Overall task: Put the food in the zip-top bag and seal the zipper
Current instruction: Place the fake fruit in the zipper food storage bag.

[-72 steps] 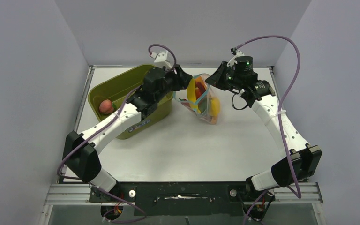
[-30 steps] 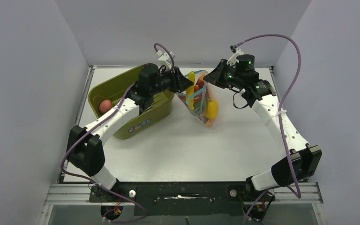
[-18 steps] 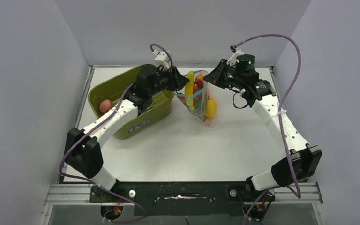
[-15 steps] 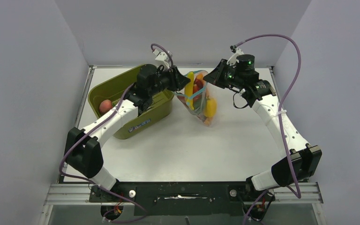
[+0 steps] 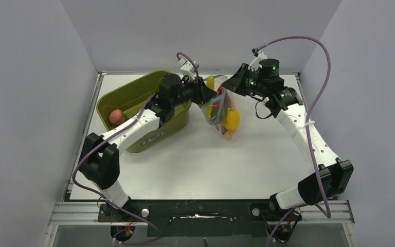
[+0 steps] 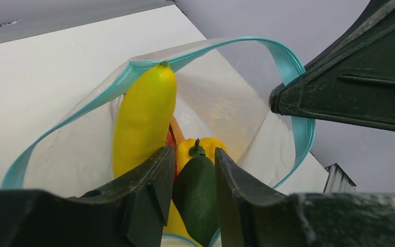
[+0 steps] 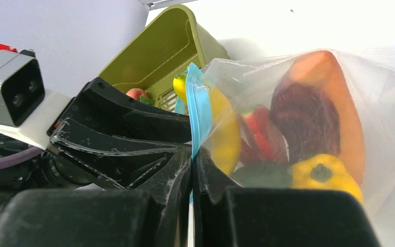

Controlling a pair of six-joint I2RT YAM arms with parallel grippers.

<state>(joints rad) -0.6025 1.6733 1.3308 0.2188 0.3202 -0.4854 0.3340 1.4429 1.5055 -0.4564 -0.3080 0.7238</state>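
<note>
Near the table's (image 5: 200, 159) far edge, midway | zip-top bag (image 5: 225, 110) hangs mouth-up, floppy, slick: hold by stiffer zipper (image 7: 195, 108) | right gripper (image 7: 192, 154) pinched on zipper | left gripper (image 6: 194, 164) at mouth, part open, holding no food

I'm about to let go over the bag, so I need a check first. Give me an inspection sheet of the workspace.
Surface: white table, with bin and bag toward the back.
Job's things: zip-top bag held up by its mouth, zipper unsealed; long yellow piece and other food inside; dark green vegetable down in the bag; peach fruit lies in the bin.
Clutter: olive-green bin, back left.
Hands: left hand part open at the bag's mouth; right hand shut on the zipper.
Cables: a purple cable loops over each wrist.
Surroundings: grey walls on three sides.
</note>
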